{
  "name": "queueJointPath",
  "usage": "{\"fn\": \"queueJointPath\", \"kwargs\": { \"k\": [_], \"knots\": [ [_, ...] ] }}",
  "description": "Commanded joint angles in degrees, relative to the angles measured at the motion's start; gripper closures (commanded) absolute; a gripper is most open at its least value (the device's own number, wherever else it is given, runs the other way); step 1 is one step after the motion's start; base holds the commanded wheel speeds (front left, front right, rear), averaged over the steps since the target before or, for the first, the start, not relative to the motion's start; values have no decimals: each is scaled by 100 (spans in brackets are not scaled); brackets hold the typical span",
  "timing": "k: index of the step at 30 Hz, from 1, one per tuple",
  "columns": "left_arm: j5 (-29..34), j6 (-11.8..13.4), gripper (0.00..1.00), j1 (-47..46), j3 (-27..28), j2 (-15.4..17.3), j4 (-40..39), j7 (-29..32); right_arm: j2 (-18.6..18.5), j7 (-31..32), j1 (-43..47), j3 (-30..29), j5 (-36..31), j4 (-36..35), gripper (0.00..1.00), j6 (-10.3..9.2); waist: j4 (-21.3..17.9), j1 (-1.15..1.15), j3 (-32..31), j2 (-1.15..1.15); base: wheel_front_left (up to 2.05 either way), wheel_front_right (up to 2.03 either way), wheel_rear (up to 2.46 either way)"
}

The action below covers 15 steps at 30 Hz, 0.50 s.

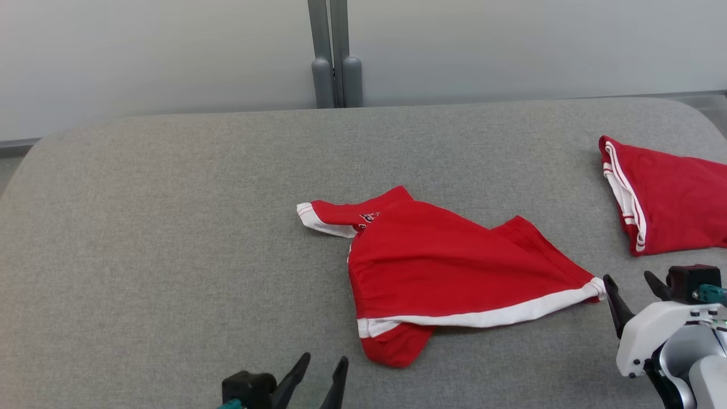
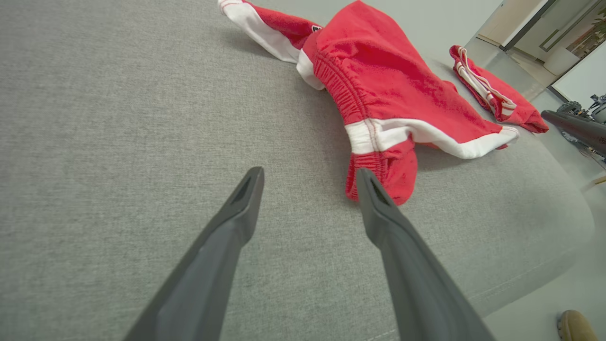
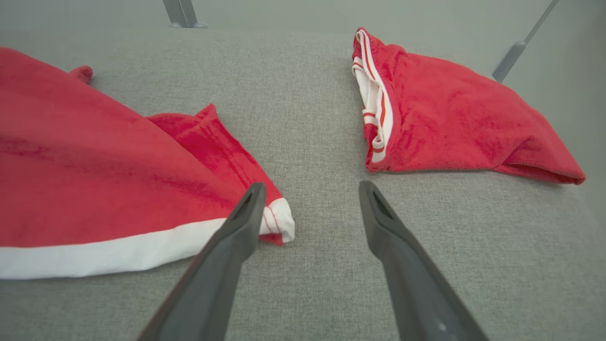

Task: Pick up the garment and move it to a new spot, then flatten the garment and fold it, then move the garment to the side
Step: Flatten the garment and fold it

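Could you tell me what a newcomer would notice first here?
A red garment with white trim lies rumpled at the middle of the grey table; a second red garment sits at the right edge. Both tools are open: the left tool before the middle garment's near end, the right tool beside its white-trimmed corner.

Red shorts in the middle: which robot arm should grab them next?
Probably the right. The right gripper is open, one fingertip almost touching the white-trimmed corner of the red shorts. The left gripper is open too, but a strip of grey table separates it from the cloth.
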Motion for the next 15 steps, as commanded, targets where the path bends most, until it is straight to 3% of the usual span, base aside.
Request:
{"fn": "queueJointPath", "kwargs": {
  "k": [1,6,15],
  "knots": [
    [-190,-25,0,-153,-87,19,-88,143,4,167,-136,9,81,63,0,-7,-18,0,120,-1,0,0,0],
    [-616,-45,0,-429,-482,35,-247,611,-18,681,-303,233,215,217,0,-6,56,0,267,-1,0,0,0],
    [-1440,-48,0,-846,-766,24,-266,966,24,645,-471,312,240,362,0,-7,76,0,492,-1,0,0,0]
  ]
}}
